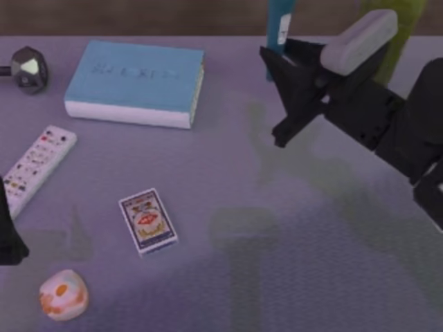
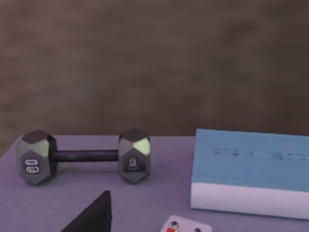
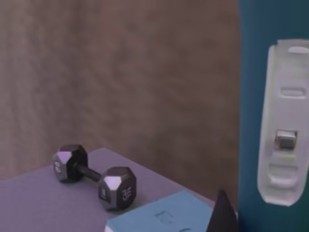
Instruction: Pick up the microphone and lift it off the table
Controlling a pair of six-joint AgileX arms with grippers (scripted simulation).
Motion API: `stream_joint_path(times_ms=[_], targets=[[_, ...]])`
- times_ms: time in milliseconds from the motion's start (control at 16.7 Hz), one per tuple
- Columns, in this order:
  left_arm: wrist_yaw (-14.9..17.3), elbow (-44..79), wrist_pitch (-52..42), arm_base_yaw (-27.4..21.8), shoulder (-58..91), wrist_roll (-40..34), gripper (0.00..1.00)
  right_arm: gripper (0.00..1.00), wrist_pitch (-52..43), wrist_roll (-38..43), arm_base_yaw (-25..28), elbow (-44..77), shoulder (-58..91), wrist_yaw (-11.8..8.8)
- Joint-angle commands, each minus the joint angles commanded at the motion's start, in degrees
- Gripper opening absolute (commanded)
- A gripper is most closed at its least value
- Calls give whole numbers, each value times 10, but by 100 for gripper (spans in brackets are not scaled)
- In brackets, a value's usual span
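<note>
The microphone (image 1: 279,28) is held upright in the air, off the table (image 1: 277,228), right of centre; its teal handle and white switch patch show, while its white head is out of view. My right gripper (image 1: 278,66) is shut on the handle from the right. In the right wrist view the teal handle (image 3: 251,96) and switch patch (image 3: 285,121) fill one side, with one dark fingertip (image 3: 223,212) beside them. My left gripper (image 1: 8,238) is parked at the left edge, open, holding nothing; one finger (image 2: 94,215) shows in the left wrist view.
A blue book (image 1: 135,81) lies at the back left with a dark dumbbell (image 1: 26,69) beside it. A white remote (image 1: 38,166), a card box (image 1: 147,221) and a white-orange round thing (image 1: 63,294) lie at the left. A yellow-green object (image 1: 398,34) stands behind the right arm.
</note>
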Motion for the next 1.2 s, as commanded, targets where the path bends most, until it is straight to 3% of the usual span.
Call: stream_joint_path(times_ms=[120,240,900,1200], targets=[[0,0,0,0,0,0,100,0,13,1,36,6,2,34],[0,0,0,0,0,0,100,0,20,2,53,9,2,51],[6,6,3,-3,7,1,100,0,21,2,53,9,2,51],[89,89,53,-37,130,13,100,0,21,2,53,9,2,51]])
